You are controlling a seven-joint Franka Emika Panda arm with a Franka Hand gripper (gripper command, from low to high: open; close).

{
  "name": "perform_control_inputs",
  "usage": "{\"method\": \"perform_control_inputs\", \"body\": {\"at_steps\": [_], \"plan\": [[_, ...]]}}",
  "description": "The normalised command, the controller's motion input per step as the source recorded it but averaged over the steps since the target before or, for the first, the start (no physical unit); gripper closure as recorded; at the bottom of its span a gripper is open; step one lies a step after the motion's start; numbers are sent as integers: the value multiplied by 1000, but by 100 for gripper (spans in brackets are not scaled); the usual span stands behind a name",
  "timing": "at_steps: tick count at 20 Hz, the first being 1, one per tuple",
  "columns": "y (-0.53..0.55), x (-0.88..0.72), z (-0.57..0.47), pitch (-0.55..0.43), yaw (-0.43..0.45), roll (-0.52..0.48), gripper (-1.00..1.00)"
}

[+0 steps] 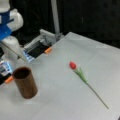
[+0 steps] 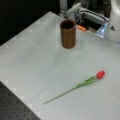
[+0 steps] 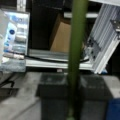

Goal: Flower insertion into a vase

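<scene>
The vase (image 1: 25,85) is a dark brown wood-grain cylinder standing upright on the table, its wide mouth open; it also shows at a front view's top (image 2: 68,33). A red tulip (image 1: 73,65) with a long green stem lies flat on the table, apart from the vase, in both front views (image 2: 100,74). In the wrist view my gripper (image 3: 73,100) has dark fingers (image 3: 52,96) pressed on either side of a green stem (image 3: 76,45) that runs straight up the picture. In the front views only the white arm (image 1: 11,45) shows, beside the vase.
Aluminium framing (image 1: 46,37) with orange clips (image 1: 47,50) borders the table edge behind the vase. The arm's white base (image 2: 114,22) stands at the top right corner in a front view. A perforated dark board (image 2: 12,110) lies off the table's near corner.
</scene>
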Motion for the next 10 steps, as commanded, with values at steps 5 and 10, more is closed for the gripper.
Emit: {"method": "perform_control_inputs", "body": {"at_steps": [5,10], "plan": [[-289,405,104,585,-138,-5,100],[-226,100,58,349,-106,-34,100]]}}
